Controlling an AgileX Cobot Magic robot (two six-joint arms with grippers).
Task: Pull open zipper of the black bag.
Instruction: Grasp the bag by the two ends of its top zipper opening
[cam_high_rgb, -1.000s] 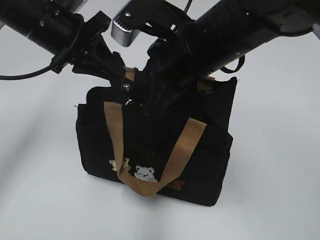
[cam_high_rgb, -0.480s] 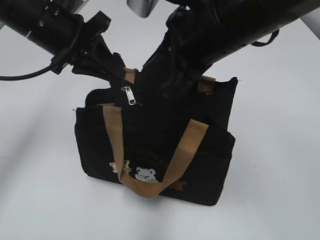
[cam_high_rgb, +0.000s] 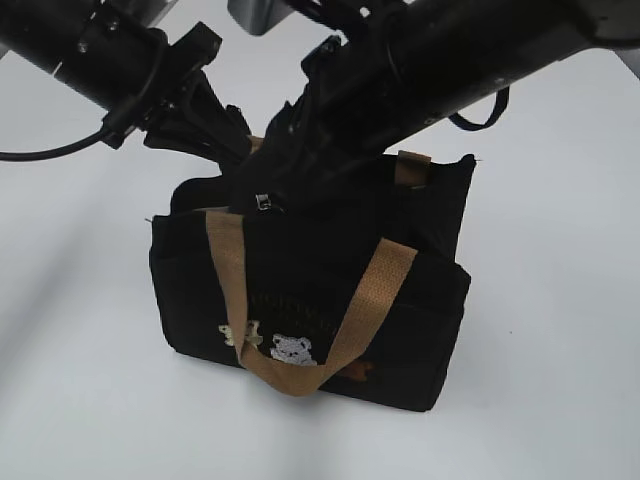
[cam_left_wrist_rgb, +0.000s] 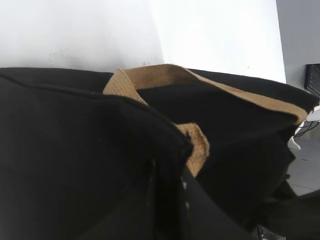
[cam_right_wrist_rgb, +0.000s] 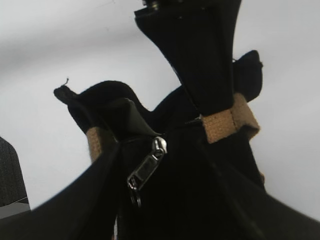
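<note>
At black bag (cam_high_rgb: 300, 290) top edge, zipper (cam_right_wrist_rgb: 146, 170) hangs free.

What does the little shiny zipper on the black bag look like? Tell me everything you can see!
The zipper is a small silvery metal slider with a flat pull tab ending in a dark ring. It sits at one end of the black bag, on the top edge, near a tan handle. The tab hangs loose, slanting down against the black fabric. In the right wrist view nothing grips it. From the exterior view it peeks out just under the right arm, mostly hidden.
</note>
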